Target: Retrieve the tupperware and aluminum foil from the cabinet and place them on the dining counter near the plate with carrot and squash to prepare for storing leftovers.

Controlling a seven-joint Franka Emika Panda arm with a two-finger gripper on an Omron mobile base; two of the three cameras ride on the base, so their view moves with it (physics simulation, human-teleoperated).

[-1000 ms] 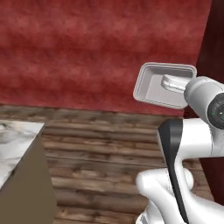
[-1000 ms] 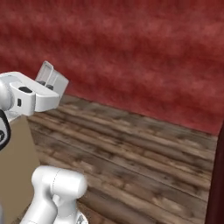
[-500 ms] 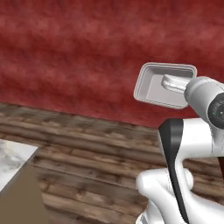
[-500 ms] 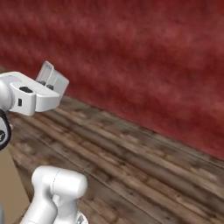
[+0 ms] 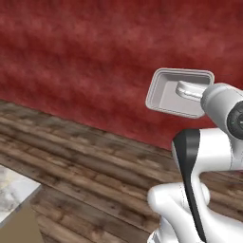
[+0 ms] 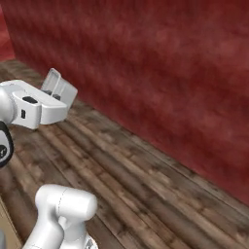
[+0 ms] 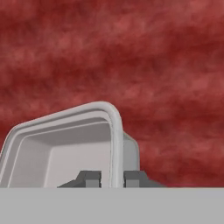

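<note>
Grey translucent tupperware [image 5: 176, 93] pinched by its rim in closed gripper [image 7: 112, 178], carried aloft before red wall [image 5: 85, 61], above plank floor [image 6: 146, 185].

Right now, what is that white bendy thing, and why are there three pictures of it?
The white bendy thing is a robot arm on a base with wheels, in a pretend computer-made kitchen. Two pictures come from cameras riding on the base, one behind the arm on its left and one on its right, so you see the same moment from two sides. The third comes from a little camera on the robot's hand, looking along its pincer. The pincer is pinched shut on the rim of a grey plastic box, the kind you keep leftovers in, and holds it up in the air, tipped on its side. Behind it is a red wall, and below is a wooden floor. At the bottom left of the left picture peeks the corner of a marble counter.
</note>
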